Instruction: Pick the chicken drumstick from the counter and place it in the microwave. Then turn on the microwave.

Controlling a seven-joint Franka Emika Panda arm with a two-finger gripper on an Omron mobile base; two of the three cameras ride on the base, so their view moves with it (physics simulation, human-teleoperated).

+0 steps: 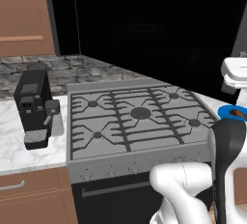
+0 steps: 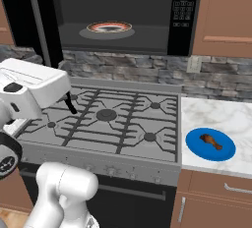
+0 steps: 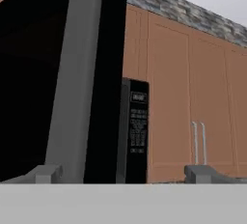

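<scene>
Kitchen: gas stove, microwave, marble counter, seemingly domestic.

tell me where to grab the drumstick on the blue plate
Grip the chicken drumstick across its thick meaty end, coming straight down from above with the jaws wide. It lies flat on the blue plate on the counter, the thin bone end pointing toward the plate's right, so a side approach would likely hit the plate.

White marble table, lower right of right base view: blue plate with chicken drumstick on it. Left base view, table's left stretch carries black coffee machine, left of stove.
</scene>
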